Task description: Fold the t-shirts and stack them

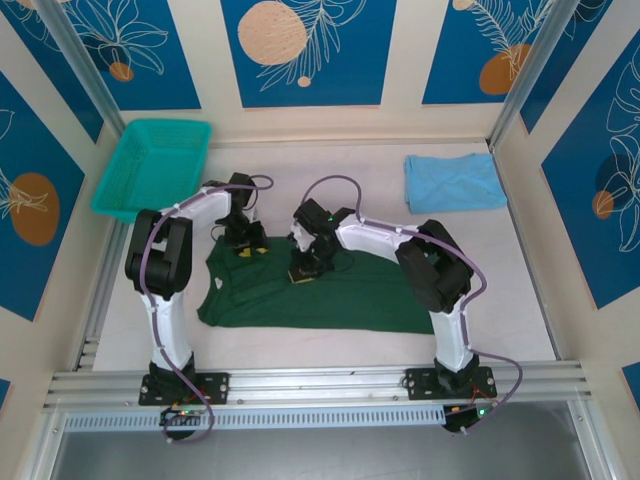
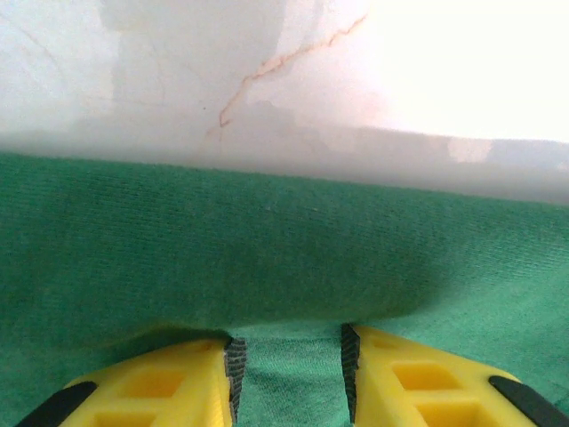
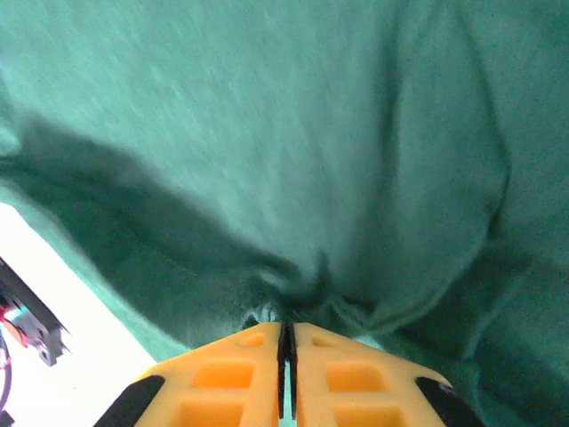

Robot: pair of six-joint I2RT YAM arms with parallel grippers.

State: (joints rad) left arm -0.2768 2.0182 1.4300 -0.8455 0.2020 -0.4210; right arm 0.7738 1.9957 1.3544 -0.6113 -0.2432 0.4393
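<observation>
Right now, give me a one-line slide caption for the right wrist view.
Right end effector shut on a bunched pinch of the dark green t-shirt.

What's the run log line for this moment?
left gripper: part open over green t-shirt | right gripper: pinching it | blue t-shirt: folded, far right

Cream walls [image 1: 402,60] carry blue panels [image 1: 350,80] with white leaf drawings and peach and orange discs. Aluminium posts [image 1: 80,65] stand at the back corners. The pale bench [image 1: 500,290] is evenly lit; an aluminium rail [image 1: 320,378] edges its near side.
</observation>
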